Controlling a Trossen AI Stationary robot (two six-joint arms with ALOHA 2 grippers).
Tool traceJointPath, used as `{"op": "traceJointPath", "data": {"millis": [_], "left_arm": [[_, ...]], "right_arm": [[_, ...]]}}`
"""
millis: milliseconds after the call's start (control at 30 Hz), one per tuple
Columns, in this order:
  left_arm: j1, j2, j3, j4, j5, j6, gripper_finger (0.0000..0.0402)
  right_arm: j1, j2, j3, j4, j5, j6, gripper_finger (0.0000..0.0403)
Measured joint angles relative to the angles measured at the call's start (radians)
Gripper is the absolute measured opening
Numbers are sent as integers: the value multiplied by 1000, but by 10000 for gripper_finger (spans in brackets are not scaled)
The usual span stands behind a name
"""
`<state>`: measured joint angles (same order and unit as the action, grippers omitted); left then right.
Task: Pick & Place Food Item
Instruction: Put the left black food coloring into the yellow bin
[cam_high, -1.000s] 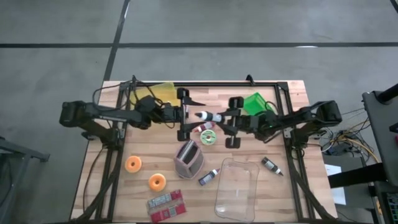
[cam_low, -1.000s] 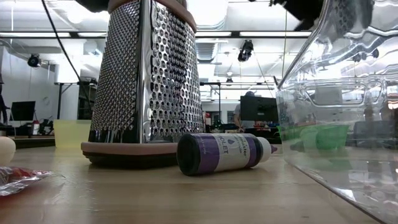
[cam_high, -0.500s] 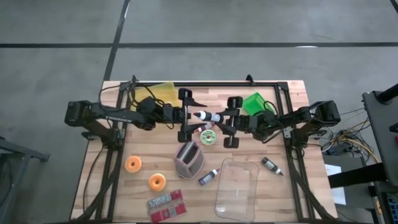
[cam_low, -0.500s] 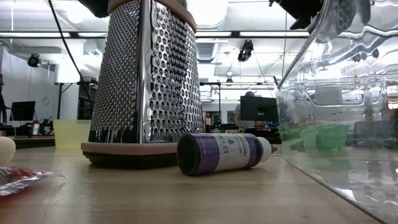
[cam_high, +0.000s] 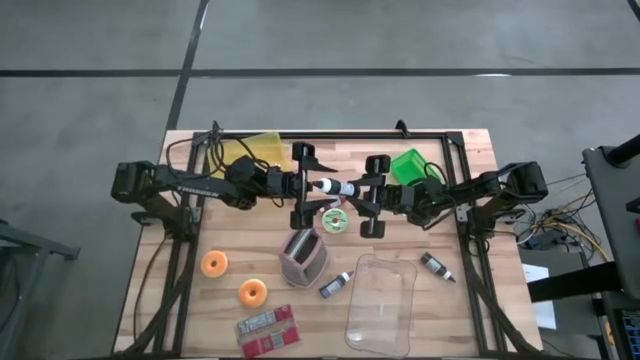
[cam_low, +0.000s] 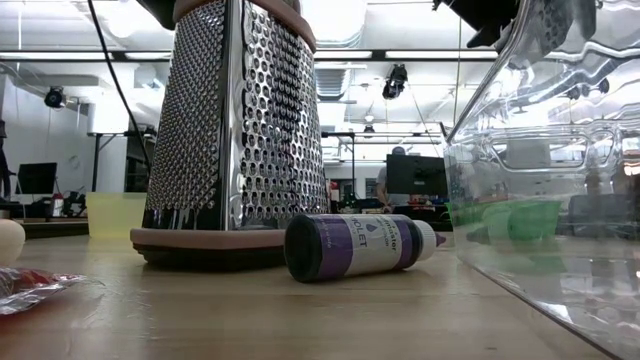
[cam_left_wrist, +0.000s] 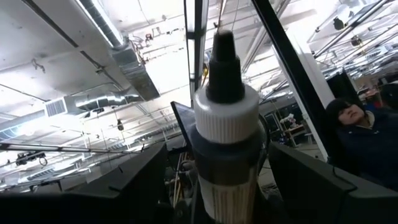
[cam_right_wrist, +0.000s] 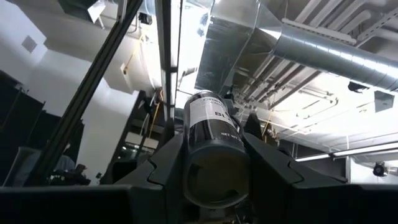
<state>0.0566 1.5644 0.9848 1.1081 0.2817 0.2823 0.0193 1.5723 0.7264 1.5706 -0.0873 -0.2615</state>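
**Bottle held between two arms above the table**

A small dropper bottle (cam_high: 338, 187) hangs in the air over the back-centre of the table (cam_high: 470, 300), lying roughly level between the two arms. The right gripper (cam_high: 368, 195) is clamped on its dark body; the right wrist view shows the fingers (cam_right_wrist: 163, 163) pressed against both sides of the base. The left gripper (cam_high: 303, 186) faces the white cap end with its fingers (cam_left_wrist: 134, 180) spread apart on either side, not touching the bottle as far as the wrist view shows. From overhead the tip seems to sit just inside them, though that is hard to judge.

This looks like a hand-over. To do it well, the left gripper should slide along the bottle's axis until its pads flank the cap or shoulder rather than the slender nozzle, then close squarely. The right should let go only once that grip is firm, otherwise the bottle may tip or drop onto the solder reel (cam_high: 334, 220) below.
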Motion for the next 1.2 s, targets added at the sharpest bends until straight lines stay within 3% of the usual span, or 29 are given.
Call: {"op": "traceJointPath", "data": {"millis": [800, 933, 1200], "left_arm": [[0, 17, 3, 46, 11, -17, 281], [0, 17, 3, 47, 11, -18, 255], [0, 17, 3, 51, 12, -18, 166]], "right_arm": [[0, 0, 1, 0, 0, 7, 127], [0, 0, 1, 0, 0, 7, 127], [-1, 0, 2, 0, 2, 8, 127]]}}
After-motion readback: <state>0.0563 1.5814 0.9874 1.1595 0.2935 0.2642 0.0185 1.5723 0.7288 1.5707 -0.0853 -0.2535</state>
